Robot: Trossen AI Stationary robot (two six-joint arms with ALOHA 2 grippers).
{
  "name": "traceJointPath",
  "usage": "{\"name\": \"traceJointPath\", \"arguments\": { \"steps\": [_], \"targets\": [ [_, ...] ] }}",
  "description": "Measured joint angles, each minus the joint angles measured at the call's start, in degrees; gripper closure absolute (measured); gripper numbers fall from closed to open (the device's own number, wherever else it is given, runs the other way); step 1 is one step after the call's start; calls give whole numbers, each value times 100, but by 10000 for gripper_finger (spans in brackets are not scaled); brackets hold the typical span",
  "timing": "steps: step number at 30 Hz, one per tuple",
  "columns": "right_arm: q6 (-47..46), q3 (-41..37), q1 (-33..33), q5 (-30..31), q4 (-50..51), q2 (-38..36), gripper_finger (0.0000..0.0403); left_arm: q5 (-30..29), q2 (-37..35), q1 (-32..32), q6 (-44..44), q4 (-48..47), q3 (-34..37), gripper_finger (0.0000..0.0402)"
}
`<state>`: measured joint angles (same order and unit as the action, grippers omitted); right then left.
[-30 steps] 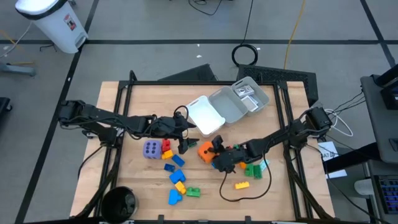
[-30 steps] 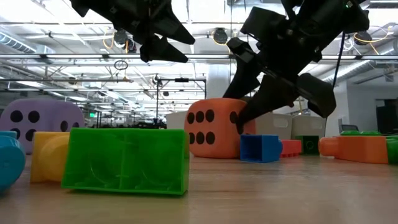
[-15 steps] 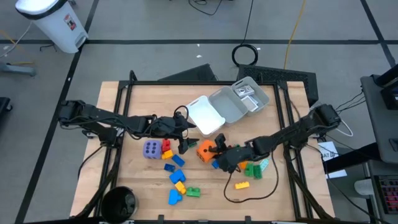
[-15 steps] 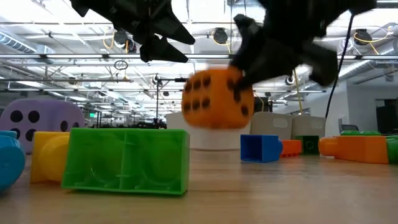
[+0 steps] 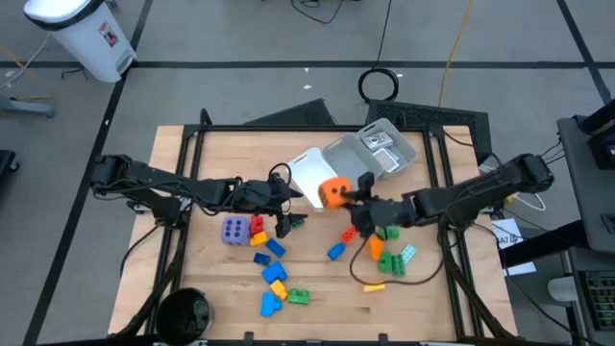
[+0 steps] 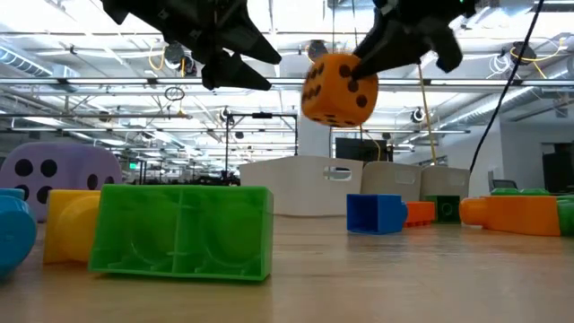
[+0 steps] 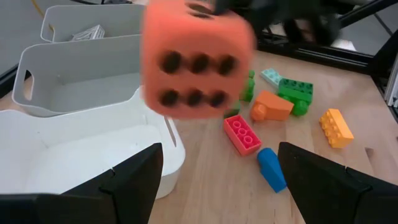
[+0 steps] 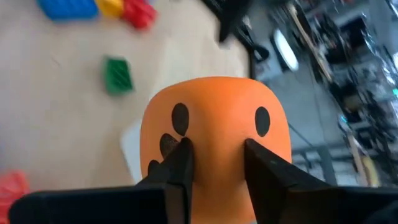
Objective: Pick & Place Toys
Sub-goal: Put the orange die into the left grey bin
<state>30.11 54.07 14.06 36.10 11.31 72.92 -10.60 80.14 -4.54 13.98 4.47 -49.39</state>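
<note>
High view | right end effector (image 5: 348, 197) clamps orange die (image 5: 332, 192) | left end effector (image 5: 288, 223) apart

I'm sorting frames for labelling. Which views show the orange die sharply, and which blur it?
Low view: the orange die is fairly crisp, the near green brick sharp. Left wrist view: the die is smeared, with soft edges. Right wrist view: the die fills the lower middle of the frame, slightly soft, and the table behind it is blurred.
</note>
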Motion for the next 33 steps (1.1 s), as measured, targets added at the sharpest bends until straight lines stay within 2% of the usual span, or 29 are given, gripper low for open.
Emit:
{"name": "traceJointPath", "arguments": {
  "steps": [5, 9, 14, 19, 25, 33],
  "targets": [
    [146, -281, -831, -14, 1, -122, 340, 0, 0, -2, 0, 3, 0, 78],
    [482, -674, -1621, -112, -489, -120, 349, -1, 0, -2, 0, 4, 0, 78],
    [894, -1279, -2582, -1082, -1729, -120, 351, -1, 0, -2, -2, 4, 0, 78],
    [1011, -1682, -3271, -2131, -2338, -9, 351, -1, 0, -2, -2, 4, 0, 78],
    [1773, -1835, -3703, -2887, -2541, 325, 351, -1, 0, 0, -31, 4, 0, 78],
    [2582, -1839, -3772, -2874, -3124, 959, 342, -1, 0, 0, -28, 7, 0, 78]
  ]
}}
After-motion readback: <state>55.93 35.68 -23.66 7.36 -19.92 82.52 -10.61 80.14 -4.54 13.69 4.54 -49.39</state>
